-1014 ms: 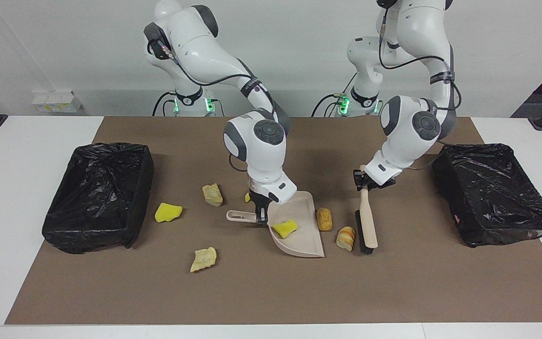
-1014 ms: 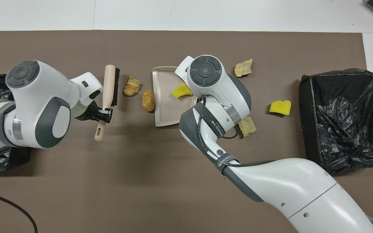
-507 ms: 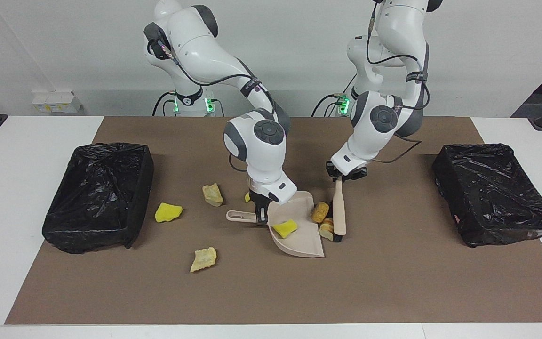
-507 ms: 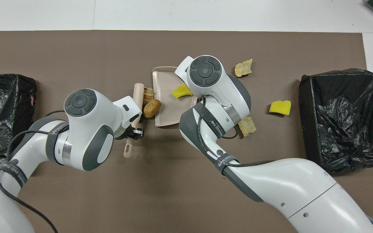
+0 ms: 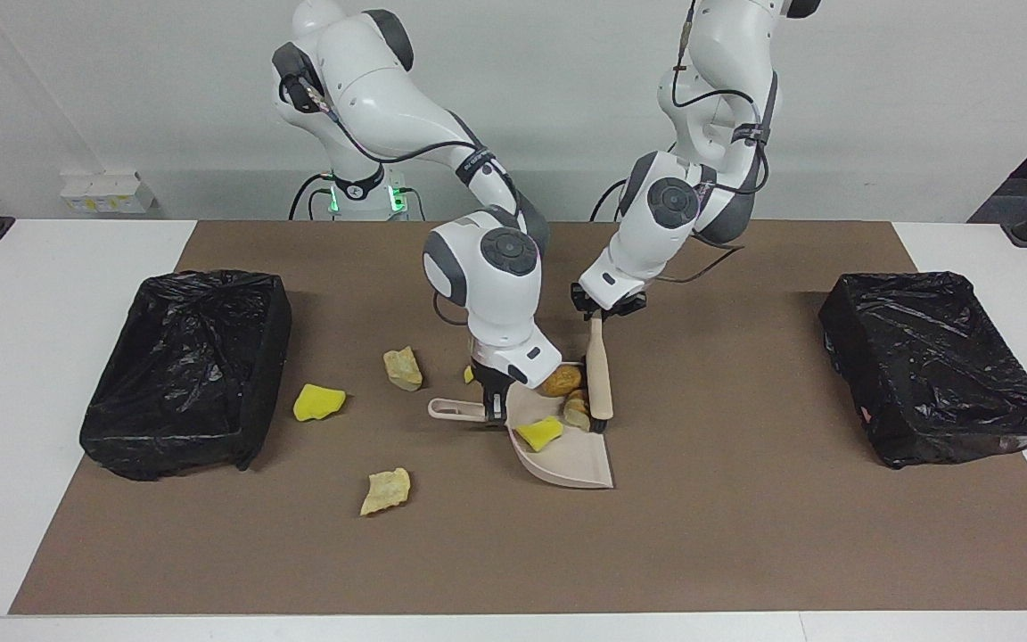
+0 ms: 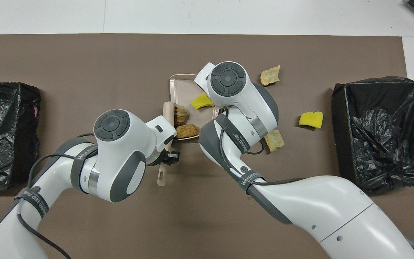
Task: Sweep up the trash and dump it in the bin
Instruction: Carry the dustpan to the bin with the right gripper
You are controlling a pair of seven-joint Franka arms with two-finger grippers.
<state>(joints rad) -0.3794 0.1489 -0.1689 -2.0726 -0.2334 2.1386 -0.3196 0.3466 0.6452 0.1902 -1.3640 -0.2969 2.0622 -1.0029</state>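
My right gripper [image 5: 496, 403] is shut on the handle of the beige dustpan [image 5: 571, 459], which lies flat on the brown mat. My left gripper [image 5: 603, 312] is shut on the brush [image 5: 600, 379], bristles down at the pan's mouth. In the pan lie three pieces of trash: a yellow sponge chunk [image 5: 538, 432], a brown bread piece [image 5: 560, 382] and a striped bread piece [image 5: 578, 412]. Loose trash lies toward the right arm's end: a beige lump [image 5: 403, 368], a yellow chunk [image 5: 317, 401] and another beige lump [image 5: 386, 490]. In the overhead view the right arm's wrist hides its gripper.
A bin lined with black plastic [image 5: 184, 370] stands at the right arm's end of the mat. A second lined bin [image 5: 932, 366] stands at the left arm's end. The brown mat [image 5: 745, 535] covers most of the white table.
My left arm swept the brush toward the dustpan, pushing the two bread pieces off the mat and into the pan. The right arm and the pan stayed still.
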